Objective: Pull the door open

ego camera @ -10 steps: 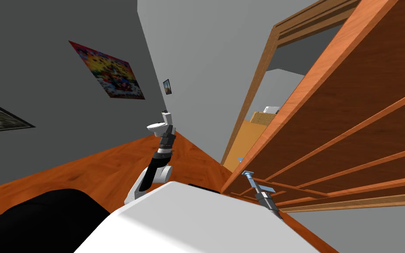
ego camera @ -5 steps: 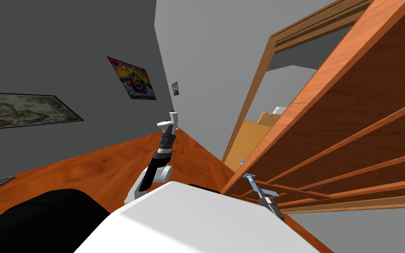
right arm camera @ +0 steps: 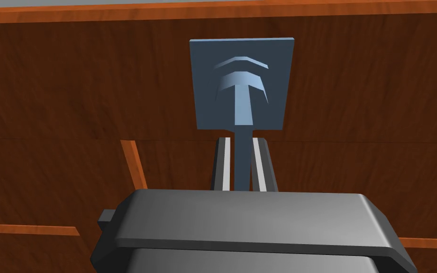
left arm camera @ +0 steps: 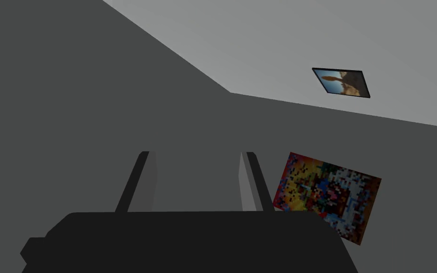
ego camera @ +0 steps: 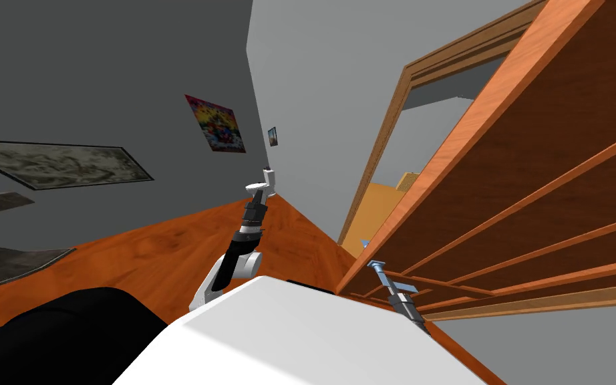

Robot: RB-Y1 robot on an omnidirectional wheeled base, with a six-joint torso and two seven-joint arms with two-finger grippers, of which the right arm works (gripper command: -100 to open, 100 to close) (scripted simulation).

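The brown panelled door point(ego camera: 554, 174) stands swung partly out of its wooden frame point(ego camera: 393, 127), at my right. Its blue-grey lever handle point(right arm camera: 242, 142) juts from a square backplate point(right arm camera: 241, 85) on the door face. My right gripper point(right arm camera: 241, 163) is shut on the lever, a finger pressed on each side; in the head view the right gripper point(ego camera: 385, 279) sits at the door's lower edge. My left gripper point(ego camera: 258, 192) is raised ahead over the floor, and in its wrist view the left gripper point(left arm camera: 196, 182) is open with nothing between the fingers.
Through the gap beside the door I see a yellow-orange floor and a tan box point(ego camera: 408, 180). A white toilet point(ego camera: 266, 182) stands in the far corner. Orange wood floor point(ego camera: 153, 254) stretches to my left. Dark grey furniture stands at the far left.
The whole head view has swung: wall pictures slid right and dark grey furniture came in at the left, so I have turned. The door gap looks a little narrower. Both grippers keep their hold and pose.
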